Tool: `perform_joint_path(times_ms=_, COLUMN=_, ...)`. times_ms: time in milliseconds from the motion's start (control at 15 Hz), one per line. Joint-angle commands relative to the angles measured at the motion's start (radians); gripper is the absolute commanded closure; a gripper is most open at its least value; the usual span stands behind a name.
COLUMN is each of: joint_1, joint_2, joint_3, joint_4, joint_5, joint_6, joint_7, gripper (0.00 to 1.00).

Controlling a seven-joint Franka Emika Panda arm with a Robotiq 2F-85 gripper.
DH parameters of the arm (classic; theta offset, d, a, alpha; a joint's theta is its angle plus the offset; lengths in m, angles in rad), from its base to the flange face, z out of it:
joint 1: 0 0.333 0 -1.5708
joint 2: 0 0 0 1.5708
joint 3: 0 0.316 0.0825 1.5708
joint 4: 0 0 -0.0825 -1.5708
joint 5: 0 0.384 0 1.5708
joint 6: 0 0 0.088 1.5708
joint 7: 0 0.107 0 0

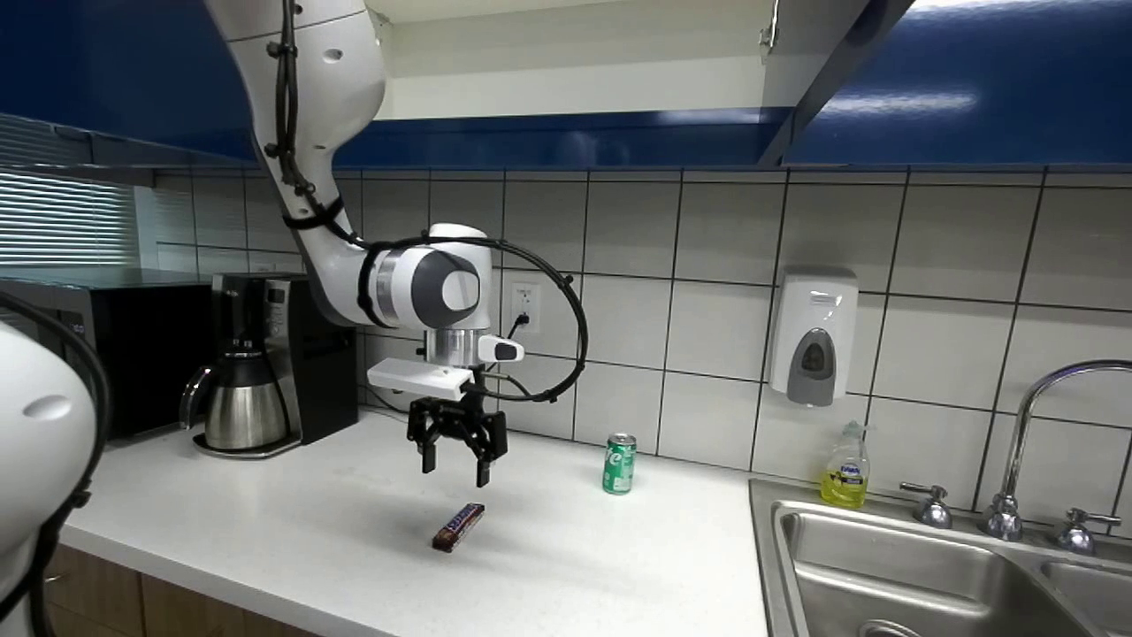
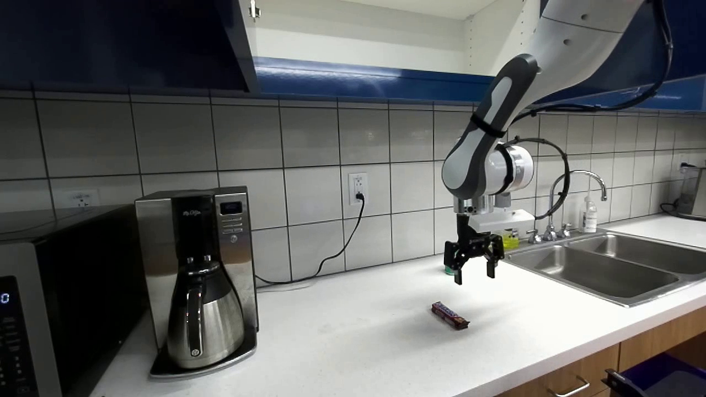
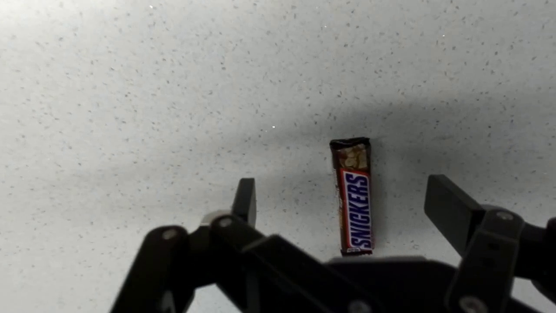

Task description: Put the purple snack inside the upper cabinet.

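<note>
fingers [image 3: 246,199] wide apart, our gripper [image 1: 455,464] hangs above the snickers bar [image 1: 458,527], left of the steel sink [image 1: 768,544] on the counter [image 1: 619,566]. we should lower straight down, centre it between the fingers, then close lightly across its width.

The Snickers bar [image 3: 357,204] lies label up on the pale, speckled worktop [image 3: 143,113], seen between the parted jaws of the end effector [image 3: 342,196], touching neither.

White countertop [image 2: 358,353] with Snickers bar [image 3: 356,200], green can [image 1: 619,464], coffee maker [image 2: 212,278], microwave [image 2: 88,286]
</note>
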Motion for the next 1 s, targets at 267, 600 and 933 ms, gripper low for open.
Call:
perform_joint_path(times_ms=267, joint_1=0.016, joint_2=0.122, joint_3=0.036, joint_4=0.085, joint_5=0.078, joint_6=0.040, joint_7=-0.078, gripper=0.00)
perform_joint_path(times_ms=600, joint_1=0.016, joint_2=0.194, joint_3=0.036, joint_4=0.133, joint_5=0.064, joint_6=0.053, joint_7=-0.068, gripper=0.00)
perform_joint_path(times_ms=933, joint_1=0.025, joint_2=0.262, joint_3=0.034, joint_4=0.179, joint_5=0.048, joint_6=0.071, joint_7=-0.054, gripper=0.00)
